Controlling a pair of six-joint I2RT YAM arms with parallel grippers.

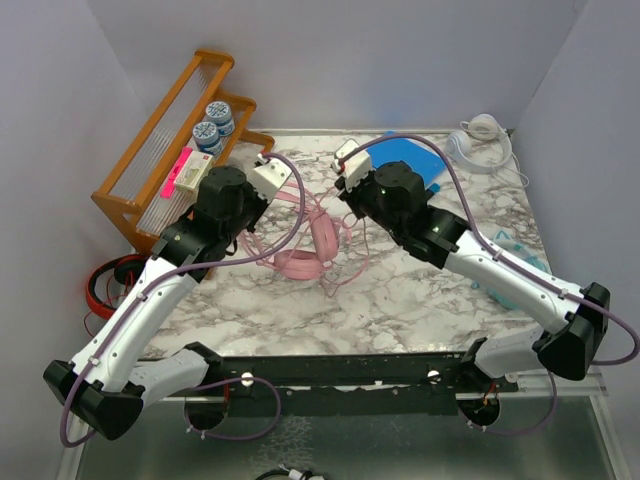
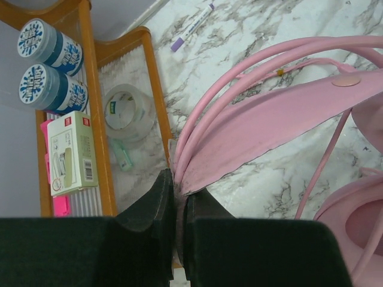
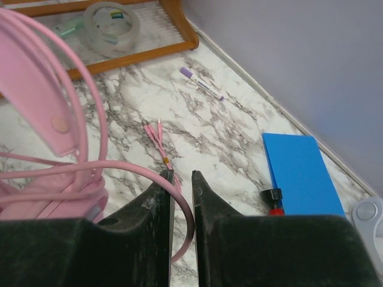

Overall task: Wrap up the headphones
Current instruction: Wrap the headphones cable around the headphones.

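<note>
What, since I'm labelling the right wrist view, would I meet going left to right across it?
Pink headband → tape roll → pink cable plugs → purple marker → blue pad → white headphones at the right edge.

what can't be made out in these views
Top view: teal headphones mostly hidden behind the right arm; red-and-black headphones partly behind the left arm.
Right wrist view: white headphones cut off by the edge.
Left wrist view: print on the white box too small to read.
</note>
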